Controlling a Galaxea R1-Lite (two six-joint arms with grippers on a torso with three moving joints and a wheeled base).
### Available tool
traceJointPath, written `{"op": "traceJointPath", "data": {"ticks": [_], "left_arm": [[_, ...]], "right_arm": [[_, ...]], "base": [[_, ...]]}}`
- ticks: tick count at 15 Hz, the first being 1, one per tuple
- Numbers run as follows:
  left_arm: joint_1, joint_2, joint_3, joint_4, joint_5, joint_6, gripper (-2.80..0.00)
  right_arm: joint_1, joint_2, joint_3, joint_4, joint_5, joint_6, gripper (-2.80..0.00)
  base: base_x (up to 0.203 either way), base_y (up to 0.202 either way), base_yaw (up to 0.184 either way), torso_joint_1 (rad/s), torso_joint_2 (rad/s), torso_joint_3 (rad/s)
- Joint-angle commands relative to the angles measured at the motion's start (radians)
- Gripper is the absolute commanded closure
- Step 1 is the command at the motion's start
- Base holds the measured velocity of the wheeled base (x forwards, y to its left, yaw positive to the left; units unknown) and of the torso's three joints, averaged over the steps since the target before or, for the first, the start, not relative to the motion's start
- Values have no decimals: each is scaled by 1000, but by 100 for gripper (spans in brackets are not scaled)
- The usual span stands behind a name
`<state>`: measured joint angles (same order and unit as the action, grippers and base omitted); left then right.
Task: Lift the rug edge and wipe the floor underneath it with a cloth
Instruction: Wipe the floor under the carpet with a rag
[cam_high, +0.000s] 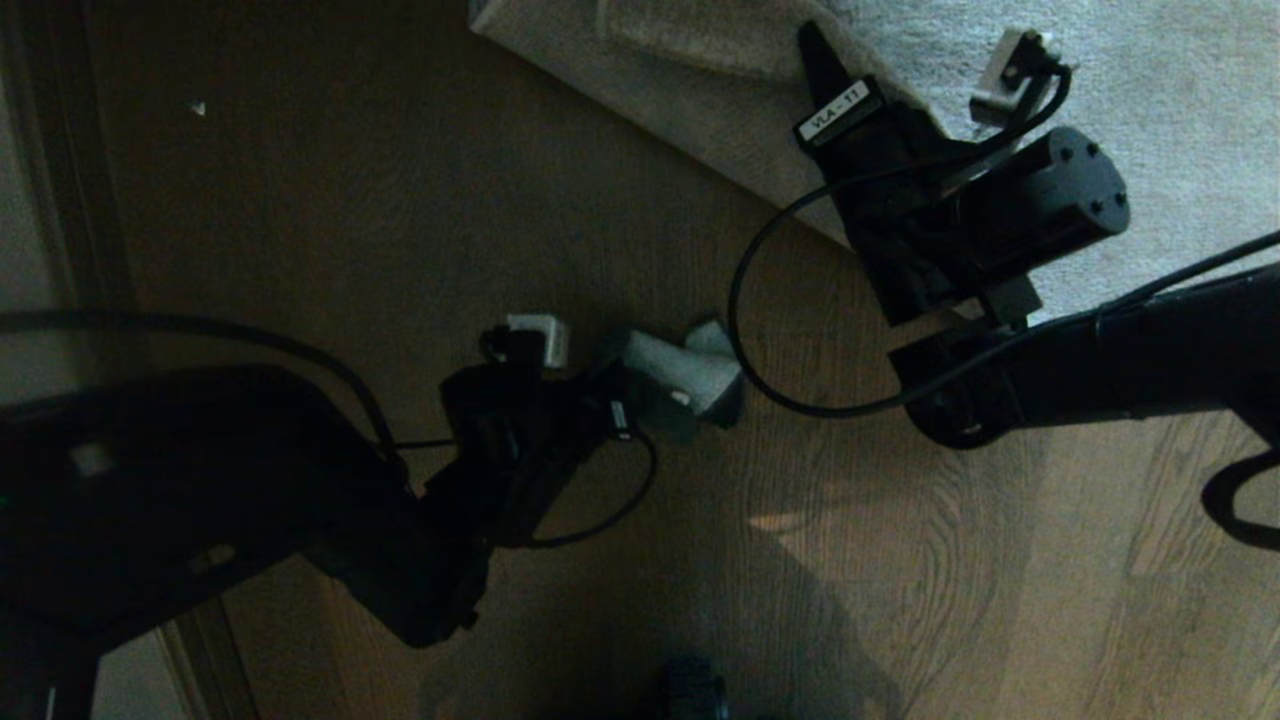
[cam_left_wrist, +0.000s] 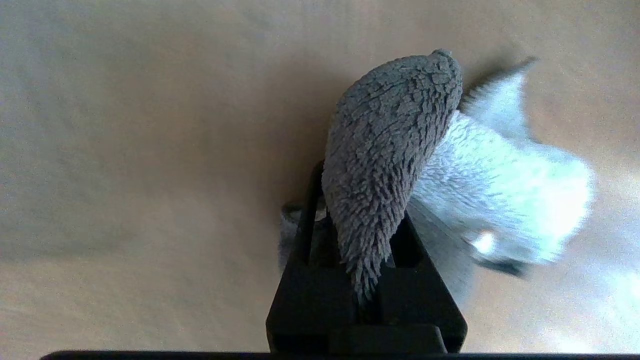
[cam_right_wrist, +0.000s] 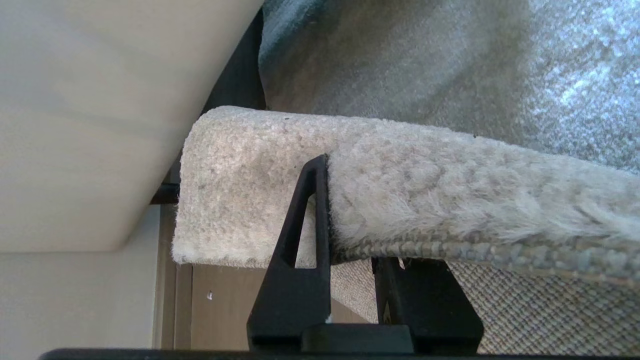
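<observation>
Right end effector pinches plush grey-beige rug edge raised, exposing brown wood-grain floor; left end effector clamps grey terry cloth for wiping.

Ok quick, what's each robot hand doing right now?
Left end effector: shut on the cloth, over the floor.
Right end effector: shut on the rug edge, holding it up.

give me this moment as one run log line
left gripper: shut on cloth, over floor | right gripper: shut on rug edge, lifted | phase: wiping
</observation>
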<state>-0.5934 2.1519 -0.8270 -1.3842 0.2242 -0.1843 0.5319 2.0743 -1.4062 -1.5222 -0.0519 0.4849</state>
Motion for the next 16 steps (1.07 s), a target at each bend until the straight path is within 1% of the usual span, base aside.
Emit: {"op": "traceJointPath", "data": {"ticks": [1, 3, 8, 11, 16], "left_arm": [[47, -7, 2, -13, 2, -2, 0], [85, -26, 6, -13, 1, -3, 0], [145, -86, 12, -13, 1, -3, 0], [144, -137, 50, -13, 1, -3, 0], [138, -238, 173, -13, 1, 0, 0]], "right_arm": [[5, 6, 0, -13, 0, 3, 0], [13, 9, 0, -13, 0, 3, 0], [33, 18, -2, -13, -2, 3, 0], [37, 18, 0, -15, -2, 3, 0], [39, 20, 0, -16, -2, 3, 0]], "base": [[0, 0, 0, 0, 0, 0], [0, 0, 0, 0, 0, 0], [0, 0, 0, 0, 0, 0], [0, 0, 0, 0, 0, 0], [0, 0, 0, 0, 0, 0]]}}
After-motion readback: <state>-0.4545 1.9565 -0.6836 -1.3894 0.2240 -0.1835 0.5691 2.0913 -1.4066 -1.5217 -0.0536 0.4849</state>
